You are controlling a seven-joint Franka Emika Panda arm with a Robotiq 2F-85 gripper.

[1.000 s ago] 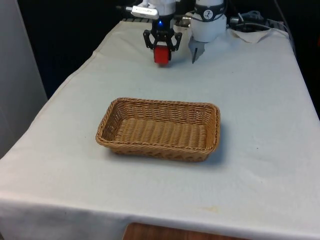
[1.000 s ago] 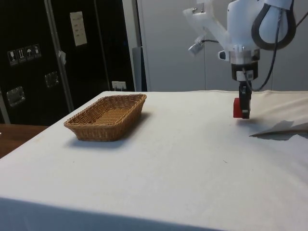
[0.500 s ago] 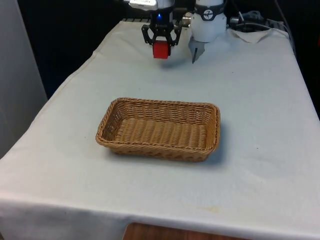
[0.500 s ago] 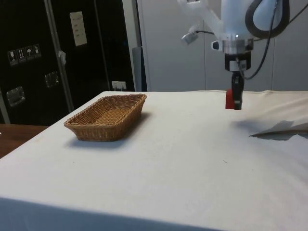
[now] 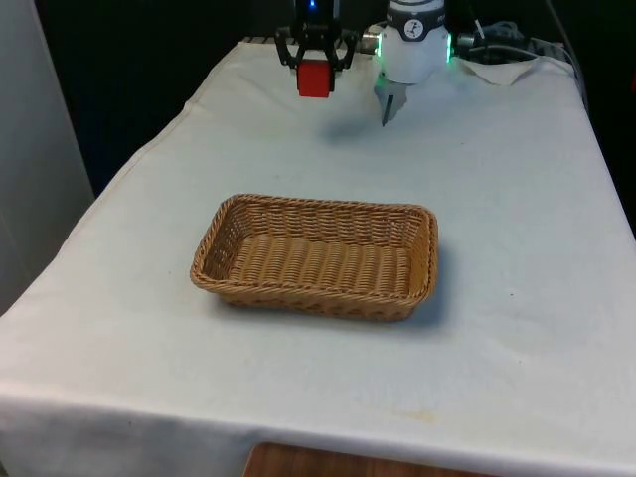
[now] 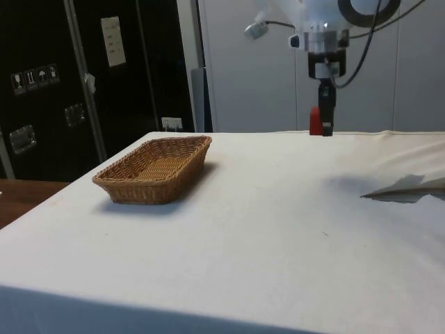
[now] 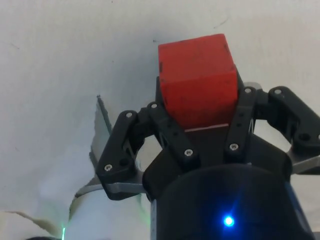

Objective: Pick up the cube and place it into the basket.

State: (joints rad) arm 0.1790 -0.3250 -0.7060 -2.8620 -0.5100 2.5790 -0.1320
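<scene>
My black gripper [image 5: 314, 68] is shut on the red cube [image 5: 314, 79], holding it in the air over the far end of the table. From the side, the red cube [image 6: 316, 121] hangs in the gripper [image 6: 322, 124] well above the cloth, far from the basket. The wrist view has the cube [image 7: 197, 82] clamped between both fingers [image 7: 170, 132]. The woven wicker basket [image 5: 415, 221] sits in the table's middle, nearer the camera than the gripper, with nothing inside; seen from the side, the basket [image 6: 135, 184] stands at the left.
The robot's white base [image 5: 414, 45] stands just to the front view's right of the gripper. A fold of cloth [image 6: 407, 186] rises beside it. Cables [image 5: 497, 40] lie at the far right corner. White cloth [image 5: 517, 199] spreads around the basket.
The gripper has risen steadily with the cube in it, from just above the cloth to well above it, and has drifted slightly toward the basket's side.
</scene>
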